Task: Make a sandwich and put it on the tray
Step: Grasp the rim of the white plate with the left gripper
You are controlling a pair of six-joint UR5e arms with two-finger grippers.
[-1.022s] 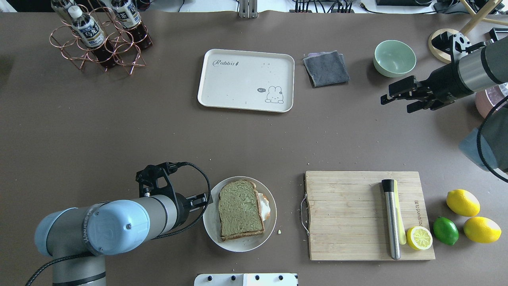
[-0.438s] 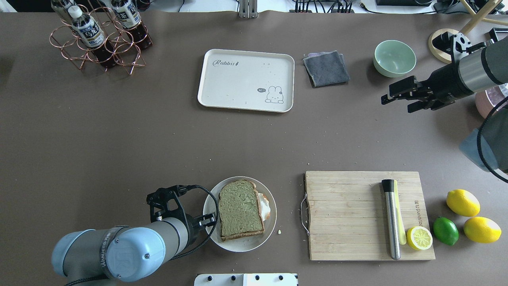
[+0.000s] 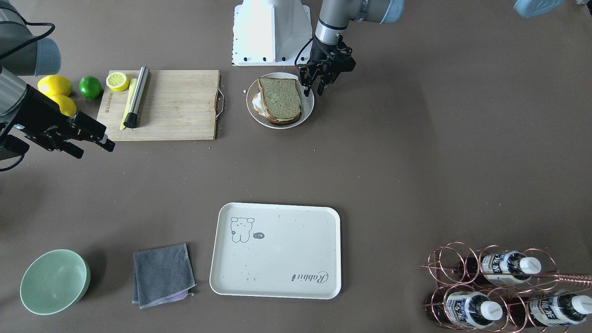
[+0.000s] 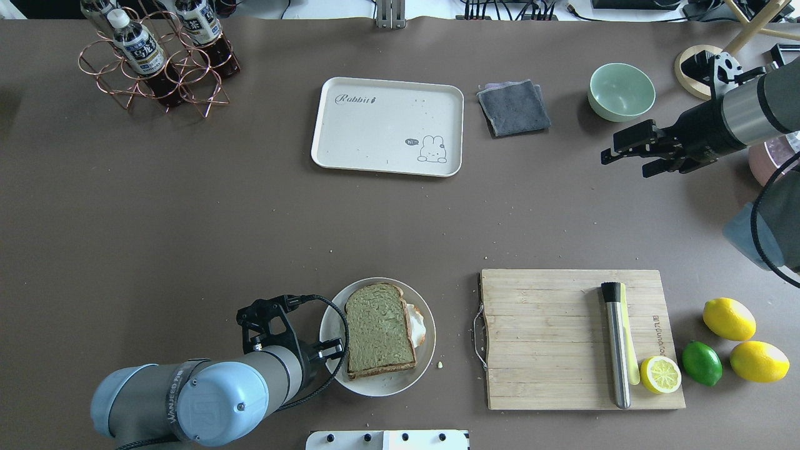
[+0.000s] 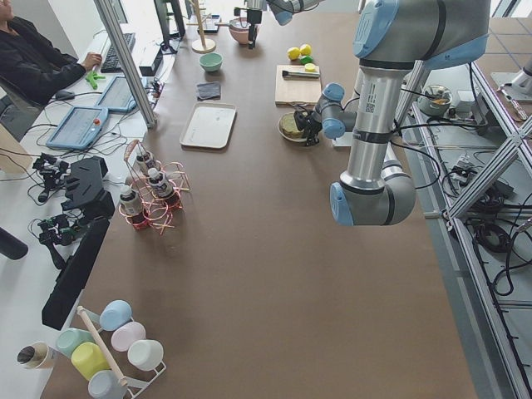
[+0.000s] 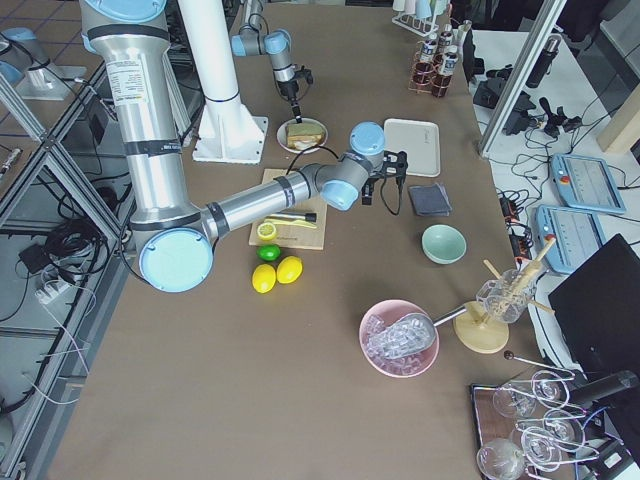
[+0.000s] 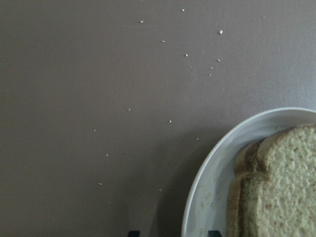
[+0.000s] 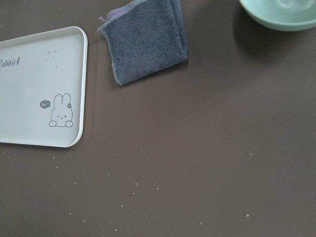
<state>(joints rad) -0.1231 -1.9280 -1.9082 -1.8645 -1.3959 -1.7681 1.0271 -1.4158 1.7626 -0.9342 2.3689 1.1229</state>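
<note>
The sandwich (image 4: 379, 331), green-tan bread with a fried egg (image 4: 419, 326) peeking out on its right, lies on a round white plate (image 4: 387, 386) near the robot's edge. It also shows in the front view (image 3: 279, 99) and the left wrist view (image 7: 276, 187). My left gripper (image 4: 330, 350) (image 3: 313, 91) is open and points down at the plate's left rim, with the rim between its fingers. The cream tray (image 4: 387, 125) (image 3: 277, 252) (image 8: 34, 84) lies at the far middle with nothing on it. My right gripper (image 4: 624, 164) (image 3: 95, 150) is open and empty, hovering at the far right.
A wooden cutting board (image 4: 550, 340) holds a metal tool (image 4: 617, 350) and a lemon half (image 4: 660, 374). Two lemons (image 4: 729, 319) and a lime (image 4: 701, 362) lie to its right. A grey cloth (image 4: 514, 107), a green bowl (image 4: 621, 92) and a copper bottle rack (image 4: 156, 62) stand at the back.
My left arm has moved down and toward the robot's edge, bringing its open gripper to the plate's left rim. The right arm has hardly moved.
</note>
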